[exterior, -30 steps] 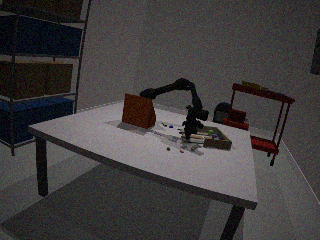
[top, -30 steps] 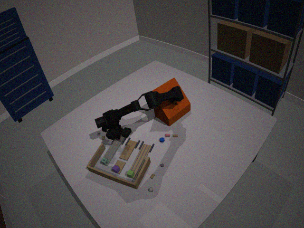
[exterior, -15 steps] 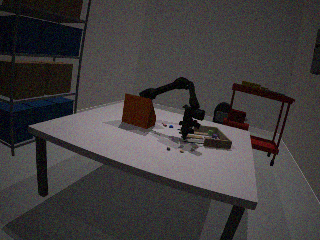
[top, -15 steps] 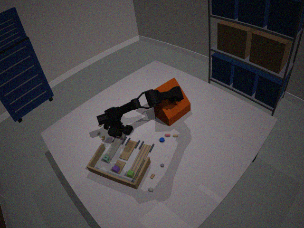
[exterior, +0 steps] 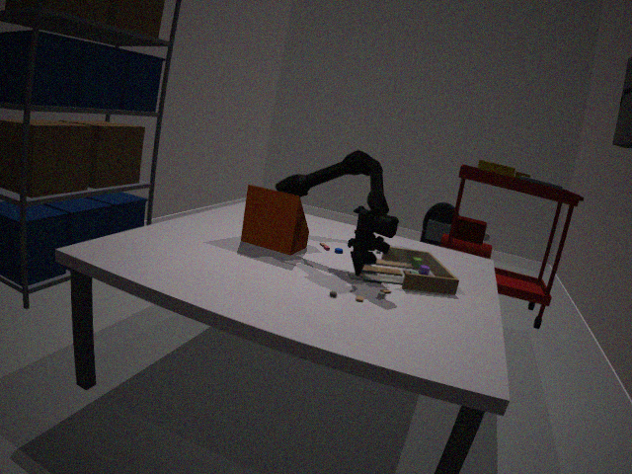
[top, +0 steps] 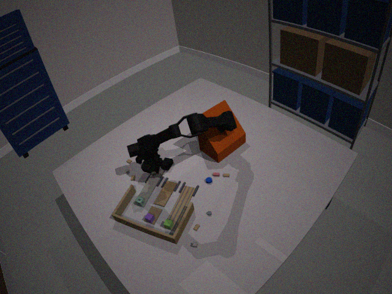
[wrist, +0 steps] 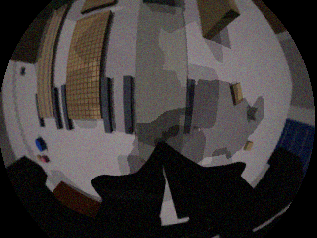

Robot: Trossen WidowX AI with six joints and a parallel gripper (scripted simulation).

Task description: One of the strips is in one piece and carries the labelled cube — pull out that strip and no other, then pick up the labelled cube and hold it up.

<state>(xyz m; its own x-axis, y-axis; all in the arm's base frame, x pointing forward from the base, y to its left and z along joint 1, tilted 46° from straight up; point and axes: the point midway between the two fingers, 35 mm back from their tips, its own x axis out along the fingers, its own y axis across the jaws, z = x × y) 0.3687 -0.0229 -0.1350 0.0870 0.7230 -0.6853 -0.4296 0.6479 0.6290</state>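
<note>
A wooden tray [top: 121, 203] [exterior: 430, 285] [wrist: 216, 2] holds three strips. The grey strip [top: 149, 187] [wrist: 158, 59] on the left is in one piece and carries a teal labelled cube [top: 140, 200]. The middle tan strip [top: 165, 193] [wrist: 89, 66] is broken, and a purple cube [top: 149, 217] [exterior: 424, 269] sits on its far piece. The slatted strip [top: 183, 201] [wrist: 47, 59] on the right carries a green cube [top: 168, 223] [exterior: 417, 261]. My gripper [top: 154, 172] [exterior: 358, 273] [wrist: 160, 145] is shut, low over the grey strip's near end.
An orange wedge block [top: 223, 134] [exterior: 273, 220] stands behind the arm. A blue disc [top: 208, 179], a pink block [top: 216, 174] and small tan and grey blocks [top: 196, 226] lie scattered right of the tray. Two small tan blocks [top: 128, 160] lie left of the gripper.
</note>
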